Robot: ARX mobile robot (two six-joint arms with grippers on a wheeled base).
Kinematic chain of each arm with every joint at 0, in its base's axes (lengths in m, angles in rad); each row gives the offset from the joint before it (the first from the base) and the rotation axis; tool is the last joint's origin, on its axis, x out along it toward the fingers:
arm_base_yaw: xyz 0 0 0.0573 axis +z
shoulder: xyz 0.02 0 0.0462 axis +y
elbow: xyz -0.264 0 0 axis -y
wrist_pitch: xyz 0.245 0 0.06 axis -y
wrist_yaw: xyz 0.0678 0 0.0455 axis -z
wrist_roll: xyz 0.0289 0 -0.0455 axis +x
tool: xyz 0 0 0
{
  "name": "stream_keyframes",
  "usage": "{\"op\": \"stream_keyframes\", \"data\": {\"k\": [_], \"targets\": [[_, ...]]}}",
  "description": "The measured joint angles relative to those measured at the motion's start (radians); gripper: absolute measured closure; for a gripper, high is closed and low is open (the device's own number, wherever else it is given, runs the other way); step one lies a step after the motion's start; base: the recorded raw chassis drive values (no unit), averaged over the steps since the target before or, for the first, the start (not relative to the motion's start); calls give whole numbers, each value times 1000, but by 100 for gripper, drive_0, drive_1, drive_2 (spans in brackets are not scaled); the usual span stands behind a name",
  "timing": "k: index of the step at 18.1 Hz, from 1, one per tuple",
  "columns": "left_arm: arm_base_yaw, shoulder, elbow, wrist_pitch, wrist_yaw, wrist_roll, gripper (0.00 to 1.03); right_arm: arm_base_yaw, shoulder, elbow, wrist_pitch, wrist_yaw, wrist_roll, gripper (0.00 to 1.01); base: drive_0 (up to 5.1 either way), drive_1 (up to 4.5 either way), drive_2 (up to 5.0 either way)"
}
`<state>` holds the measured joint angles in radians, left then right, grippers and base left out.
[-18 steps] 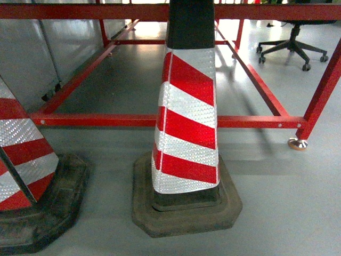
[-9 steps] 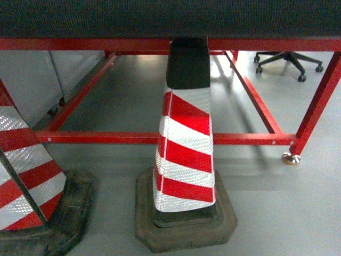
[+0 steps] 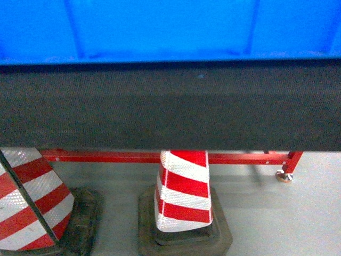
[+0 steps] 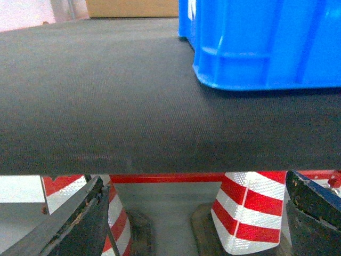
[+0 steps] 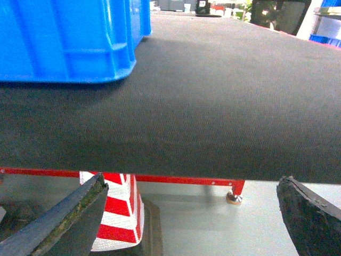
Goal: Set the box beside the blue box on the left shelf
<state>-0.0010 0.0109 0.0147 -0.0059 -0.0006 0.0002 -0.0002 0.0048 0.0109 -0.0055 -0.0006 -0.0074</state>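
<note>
Rising since a second ago, the head view now meets a dark table [image 3: 170, 106] bearing the blue box [image 3: 170, 29], hiding most of the cone [image 3: 184, 194]. Only the wrist views show the left gripper [image 4: 192, 224] and right gripper [image 5: 192, 224], both spread wide, empty, below the table edge.

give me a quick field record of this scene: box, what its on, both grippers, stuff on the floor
box: blue crate standing on the table top, untouched
support: black mat-covered table on a red frame
left gripper: open, empty, low in front of the table edge, left of the crate
right gripper: open, empty, low in front of the table edge, right of the crate
floor: red-and-white traffic cone under the table edge, second cone to its left
left shelf: not in view
</note>
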Motion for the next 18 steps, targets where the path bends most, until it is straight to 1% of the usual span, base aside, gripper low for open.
{"op": "stream_keyframes", "data": {"k": [7, 15, 18], "targets": [[0, 0, 0, 0, 0, 1, 5, 0, 0, 0, 0, 1, 8, 3, 0, 0, 0], [0, 0, 1, 12, -1, 0, 5, 0, 0, 0, 9, 0, 8, 3, 0, 0, 0], [0, 0, 0, 0, 0, 0, 5, 0, 0, 0, 0, 1, 8, 3, 0, 0, 0]]}}
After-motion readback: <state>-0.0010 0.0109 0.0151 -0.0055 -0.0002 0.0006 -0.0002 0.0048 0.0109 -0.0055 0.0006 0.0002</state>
